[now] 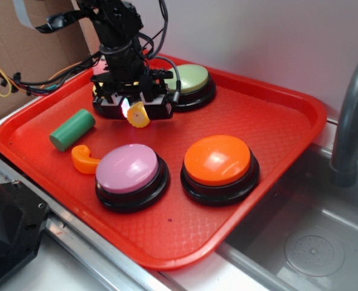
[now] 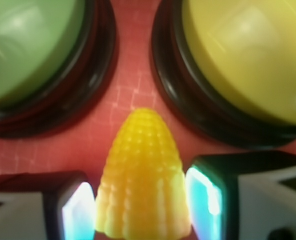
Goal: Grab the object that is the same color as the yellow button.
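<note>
We see a pale wall behind a red tray (image 1: pixel 275 121) that sits beside a grey sink basin (image 1: pixel 324 242) with a grey faucet pipe (image 1: pixel 351 121); we take the tray as our landmark. The black robot arm (image 1: pixel 118 36) reaches down over the tray's far left part, cables trailing from it.

On the tray we count four buttons, each on a black base. The orange button (image 1: pixel 218 160) and the pink button (image 1: pixel 127 170) are the two large ones, side by side along the tray's near edge. The pale green button (image 1: pixel 191 79) sits at the tray's far edge. The yellow button (image 2: pixel 248 55) is clear only in the wrist view, next to the green one; in the exterior view the arm covers nearly all of it.

We count one green cylinder (image 1: pixel 72 129) lying on its side near the tray's left edge, and one orange curved toy (image 1: pixel 83 159) just beside the pink button.

There is one yellow corn piece (image 2: pixel 142 185). It sits between the two fingers (image 2: pixel 77 210) of the claw (image 1: pixel 137 112), which is closed to the cob's width, a pad pressed against each flank. In the wrist view its long axis runs up the frame, tapered tip toward the strip of tray between the green and yellow buttons, wide end nearest the camera. In the exterior view the corn appears to rest on the tray floor.
</note>
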You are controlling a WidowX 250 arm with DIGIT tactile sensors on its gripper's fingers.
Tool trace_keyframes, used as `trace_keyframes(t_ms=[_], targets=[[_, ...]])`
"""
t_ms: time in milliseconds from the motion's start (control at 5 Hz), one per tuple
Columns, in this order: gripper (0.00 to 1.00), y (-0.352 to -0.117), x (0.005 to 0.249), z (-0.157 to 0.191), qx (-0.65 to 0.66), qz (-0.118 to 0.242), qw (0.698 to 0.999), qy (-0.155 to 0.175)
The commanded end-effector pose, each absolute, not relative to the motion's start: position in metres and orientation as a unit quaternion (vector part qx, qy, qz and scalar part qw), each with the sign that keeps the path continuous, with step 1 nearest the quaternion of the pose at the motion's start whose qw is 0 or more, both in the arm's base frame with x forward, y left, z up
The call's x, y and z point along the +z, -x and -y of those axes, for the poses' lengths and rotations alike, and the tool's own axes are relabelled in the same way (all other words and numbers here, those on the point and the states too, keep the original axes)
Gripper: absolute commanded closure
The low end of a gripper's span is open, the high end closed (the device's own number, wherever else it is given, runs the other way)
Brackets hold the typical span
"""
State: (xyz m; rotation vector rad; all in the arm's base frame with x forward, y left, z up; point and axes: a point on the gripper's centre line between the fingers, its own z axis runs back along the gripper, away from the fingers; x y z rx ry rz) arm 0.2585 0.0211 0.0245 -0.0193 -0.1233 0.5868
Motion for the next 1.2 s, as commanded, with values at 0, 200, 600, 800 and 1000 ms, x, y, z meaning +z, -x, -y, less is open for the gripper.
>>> trace_keyframes(t_ms=[0,200,600,800,1000], targets=[[1.00,-0.250,0.101,-0.035,0.260,0.097,0.961,-0.011],[1.00,-0.247,0.146,-0.035,0.189,0.045,0.981,-0.009],[1.00,-0.230,0.210,-0.009,0.116,0.049,0.992,0.001],[1.00,-0.223,0.210,-0.009,0.138,0.083,0.987,-0.001],[0.96,-0.227,0.207,-0.021,0.143,0.055,0.988,-0.020]])
